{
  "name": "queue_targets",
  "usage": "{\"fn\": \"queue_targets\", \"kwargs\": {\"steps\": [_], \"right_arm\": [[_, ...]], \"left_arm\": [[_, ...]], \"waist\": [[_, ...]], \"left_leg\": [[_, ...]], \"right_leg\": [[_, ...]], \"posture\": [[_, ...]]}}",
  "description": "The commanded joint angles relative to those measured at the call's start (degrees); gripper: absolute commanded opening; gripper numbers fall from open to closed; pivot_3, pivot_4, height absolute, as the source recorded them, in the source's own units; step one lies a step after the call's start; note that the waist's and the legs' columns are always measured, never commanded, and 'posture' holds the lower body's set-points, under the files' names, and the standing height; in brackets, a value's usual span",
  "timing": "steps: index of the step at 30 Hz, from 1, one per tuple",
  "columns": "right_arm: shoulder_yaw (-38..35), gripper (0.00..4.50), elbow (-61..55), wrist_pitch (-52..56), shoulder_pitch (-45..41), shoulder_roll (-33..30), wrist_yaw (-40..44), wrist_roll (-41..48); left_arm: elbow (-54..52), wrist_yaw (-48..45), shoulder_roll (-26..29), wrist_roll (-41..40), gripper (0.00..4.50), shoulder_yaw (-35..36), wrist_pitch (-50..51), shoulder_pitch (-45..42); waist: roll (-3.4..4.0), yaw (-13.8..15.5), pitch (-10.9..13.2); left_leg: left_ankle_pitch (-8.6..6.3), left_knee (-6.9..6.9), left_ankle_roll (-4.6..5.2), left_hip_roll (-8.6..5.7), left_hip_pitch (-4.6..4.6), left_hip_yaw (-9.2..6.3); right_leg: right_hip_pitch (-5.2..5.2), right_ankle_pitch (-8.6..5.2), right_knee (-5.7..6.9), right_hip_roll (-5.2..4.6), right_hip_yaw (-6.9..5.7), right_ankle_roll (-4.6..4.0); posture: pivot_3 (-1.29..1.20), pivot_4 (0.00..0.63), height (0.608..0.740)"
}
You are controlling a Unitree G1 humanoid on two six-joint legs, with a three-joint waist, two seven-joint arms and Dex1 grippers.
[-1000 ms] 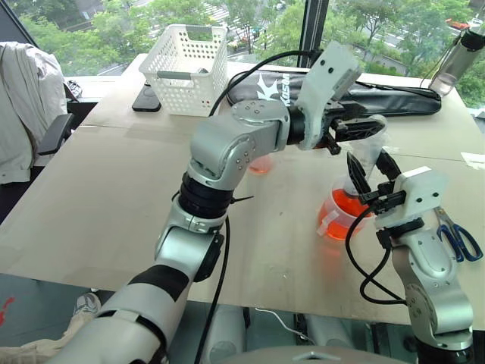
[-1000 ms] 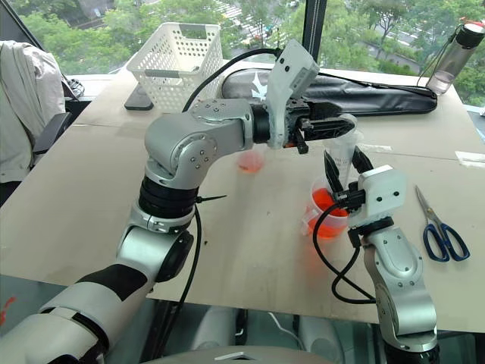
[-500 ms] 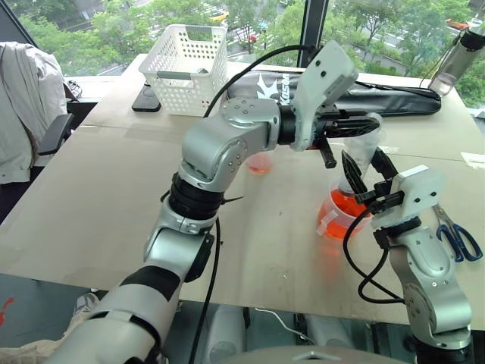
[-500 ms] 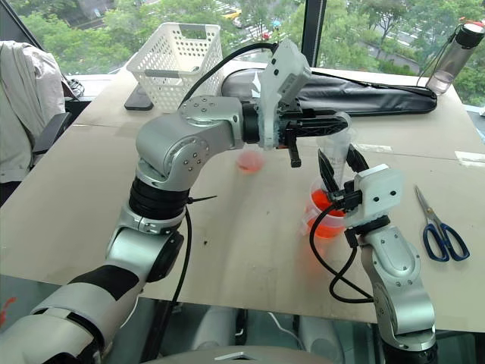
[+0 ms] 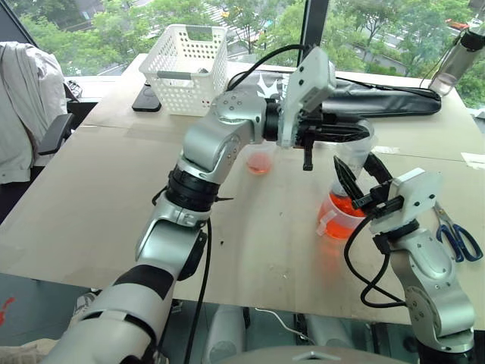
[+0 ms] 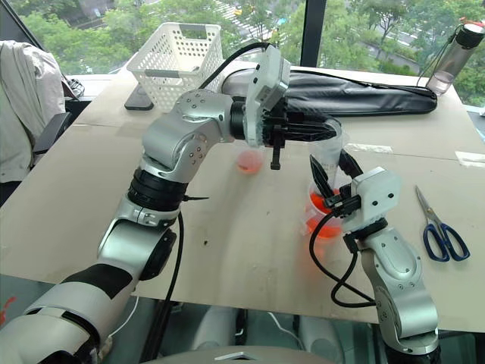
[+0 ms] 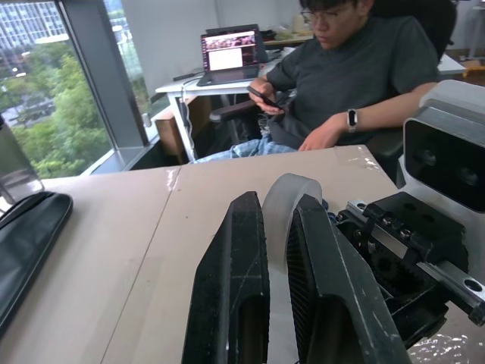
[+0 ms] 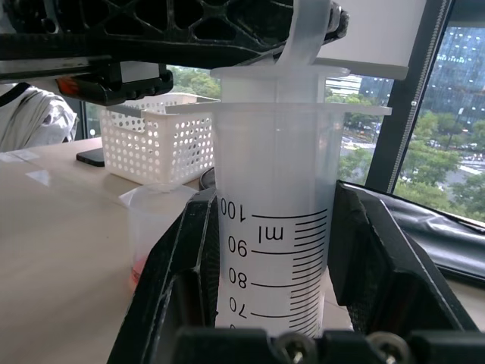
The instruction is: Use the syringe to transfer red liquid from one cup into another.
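The right hand (image 8: 276,318) is clamped on the barrel of the syringe (image 8: 274,250), one black finger on each side of the printed scale, holding it upright over the handled measuring cup (image 5: 337,220). The left hand (image 7: 276,250) reaches in level from the robot's left and is closed on the plunger's curved top loop, the pale band pinched between its two fingers (image 7: 235,288).

The syringe looks like light, stiff, clear plastic, smooth and probably slippery under hard pads; its flange just above the right fingers gives a natural stop, so the barrel is best held below that flange. The plunger top is thin and likely to slide out of a pinch if pulled off-axis, so a straight pull along the barrel seems safest. Whether the tip sits in the red liquid (image 5: 341,208) cannot be told, since the hand hides it.

The wide cup, holding the liquid, stands on the desk (image 5: 98,197) under the syringe; being light, it could tip if nudged. The small tumbler (image 5: 259,161), with a little red at its bottom, stands well apart toward the basket (image 5: 186,68).

The desk is flat, pale board. Blue-handled scissors (image 5: 461,236) lie at the right, a black bag (image 5: 394,95) and a bottle (image 5: 458,57) at the back, before windows onto trees. A seated person (image 7: 356,83) shows in the left wrist view.
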Motion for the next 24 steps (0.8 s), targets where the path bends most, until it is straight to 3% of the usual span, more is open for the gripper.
{"fn": "queue_targets", "kwargs": {"steps": [1, 24], "right_arm": [[-1.9, 1.53, -2.7, 0.2, 0.0, -0.4, -0.1, 1.6], [-1.9, 1.53, -4.2, 1.6, 1.7, -1.9, 0.0, 0.7]], "left_arm": [[1.7, -4.2, -0.6, -0.4, 0.0, 1.3, -4.5, -3.0], [3.0, -0.5, -3.0, -0.3, 0.0, 2.7, -1.1, -4.8]], "waist": [[0.0, 0.0, 0.0], [0.0, 0.0, 0.0]], "left_leg": [[0.0, 0.0, 0.0, 0.0, 0.0, 0.0], [0.0, 0.0, 0.0, 0.0, -0.01, -0.01]], "right_leg": [[0.0, 0.0, 0.0, 0.0, 0.0, 0.0], [0.0, -0.01, 0.01, 0.01, 0.0, 0.02]], "posture": [[0.0, 0.15, 0.724], [0.0, 0.15, 0.724]]}}
